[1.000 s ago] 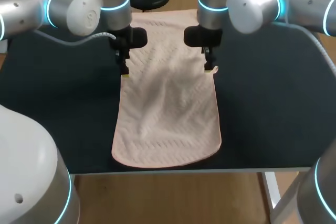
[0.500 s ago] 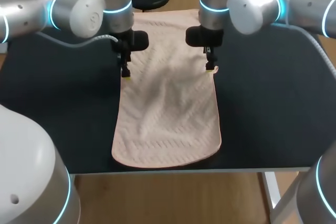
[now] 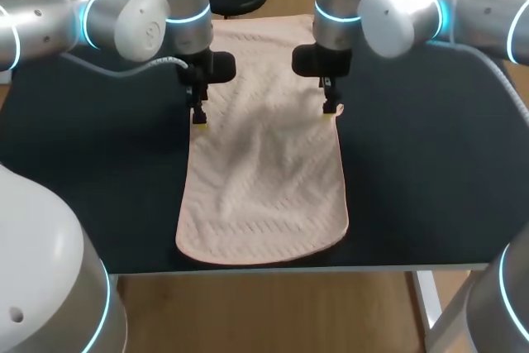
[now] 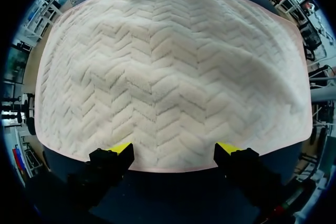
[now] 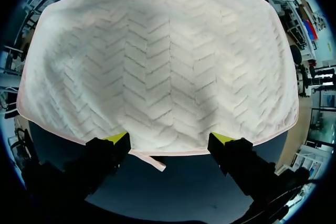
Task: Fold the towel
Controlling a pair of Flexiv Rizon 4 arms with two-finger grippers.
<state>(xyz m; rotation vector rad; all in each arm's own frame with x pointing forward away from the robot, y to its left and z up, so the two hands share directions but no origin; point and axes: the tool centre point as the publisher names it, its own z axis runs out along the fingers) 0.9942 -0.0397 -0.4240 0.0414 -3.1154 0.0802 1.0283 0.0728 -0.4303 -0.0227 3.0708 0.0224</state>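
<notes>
Cream towel (image 3: 264,179), one; end effectors (image 3: 199,120) (image 3: 330,110), two

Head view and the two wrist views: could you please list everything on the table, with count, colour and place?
towel: one, pale pink with a zigzag weave, lying lengthwise down the table's middle, from far edge to near edge.
tag: one, pale pink, sticking out from the towel's right edge, between the right gripper's fingers.
table: one, dark top, under the towel.
left gripper: one, black with yellow tips, open, at the towel's left edge, far half.
right gripper: one, black with yellow tips, open, at the towel's right edge, opposite the left gripper.
</notes>
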